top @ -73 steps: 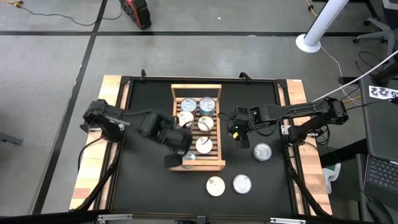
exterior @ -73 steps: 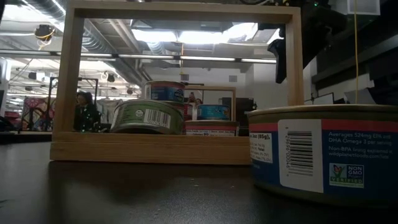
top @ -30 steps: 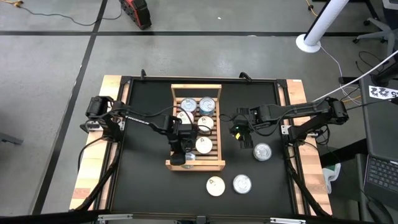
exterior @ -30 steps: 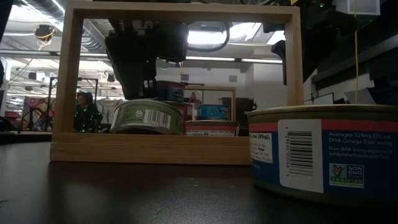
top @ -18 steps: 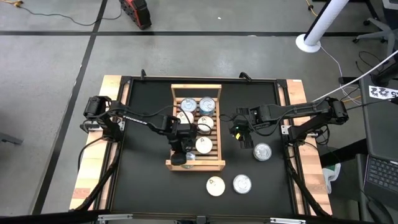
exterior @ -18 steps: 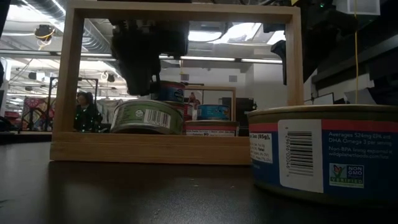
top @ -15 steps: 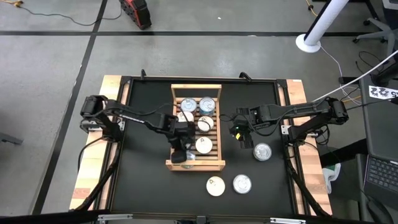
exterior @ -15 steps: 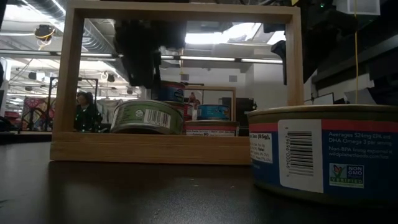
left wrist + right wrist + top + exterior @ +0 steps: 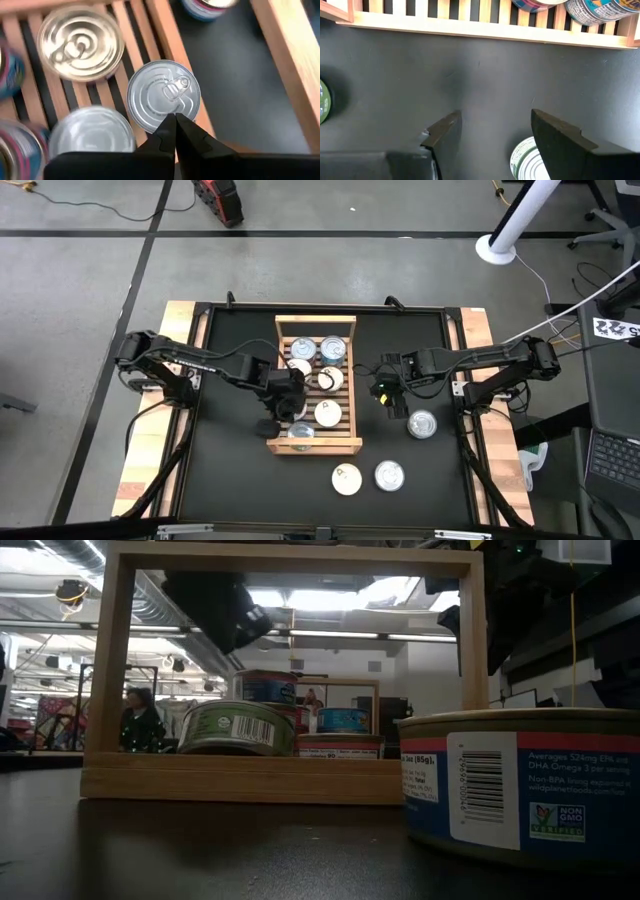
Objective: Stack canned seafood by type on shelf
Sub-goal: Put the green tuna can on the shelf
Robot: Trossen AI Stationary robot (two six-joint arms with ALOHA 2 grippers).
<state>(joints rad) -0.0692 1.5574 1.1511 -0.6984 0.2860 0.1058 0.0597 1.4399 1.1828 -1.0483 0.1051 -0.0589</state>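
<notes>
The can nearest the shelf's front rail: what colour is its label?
Green, on the can; the low view shows it best.

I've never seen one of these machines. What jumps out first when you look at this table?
A wooden rack sits mid-table with several round tins on its slats, and three more loose tins lie on the black tabletop in front of it and to its right. The left hand, fingers shut and empty, hovers at the rack's left edge near a silver-lidded tin, while the right hand waits open just right of the rack.
</notes>
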